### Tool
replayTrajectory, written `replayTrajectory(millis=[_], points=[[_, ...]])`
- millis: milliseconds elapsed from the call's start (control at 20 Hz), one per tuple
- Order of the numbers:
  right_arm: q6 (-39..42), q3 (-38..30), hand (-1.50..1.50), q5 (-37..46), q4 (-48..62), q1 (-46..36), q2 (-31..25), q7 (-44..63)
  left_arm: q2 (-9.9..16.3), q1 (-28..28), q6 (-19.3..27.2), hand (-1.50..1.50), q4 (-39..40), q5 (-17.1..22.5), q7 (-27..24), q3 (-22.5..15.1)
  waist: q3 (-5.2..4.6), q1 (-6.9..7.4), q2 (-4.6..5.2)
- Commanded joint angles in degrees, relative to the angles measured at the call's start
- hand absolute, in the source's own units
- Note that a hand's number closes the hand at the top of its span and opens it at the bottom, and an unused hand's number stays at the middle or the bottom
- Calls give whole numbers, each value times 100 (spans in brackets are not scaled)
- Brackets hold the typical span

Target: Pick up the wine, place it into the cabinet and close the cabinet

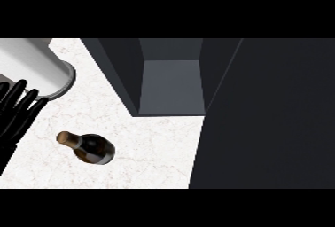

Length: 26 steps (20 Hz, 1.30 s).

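Observation:
The wine bottle (pixel 91 149), dark glass with a tan cork, stands on the pale marble counter (pixel 150 146) at the lower left. The dark cabinet (pixel 171 84) is open at the upper middle, and its grey inside shows with nothing in it. Its door (pixel 268 115) is swung out and fills the right side of the view. My left hand (pixel 16 113) shows at the left edge, fingers straight and spread, about a hand's width left of the bottle and not touching it. My right hand is out of view.
A grey cylinder stands in the upper left corner above the black hand. The counter runs between the bottle and the cabinet's front edge (pixel 167 114).

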Motion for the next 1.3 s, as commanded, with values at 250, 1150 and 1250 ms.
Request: replayTrajectory(millis=[250, 1150, 1250], points=[[-367, 451, -150, 1039, -918, -115, -288, 634, -280, 184, -513, -150, 978, -639, -924, -81, -3, 3, -1], [-968, 647, -150, 1123, -1068, -365, -829, 923, -299, 829, -1497, -150, 3214, -1720, -3304, 306, -5, -27, -11], [-1128, 814, -150, 1404, -656, -871, -569, 1014, -123, 496, -1578, -150, 3554, -1768, -3366, 375, -9, -2, -4]])
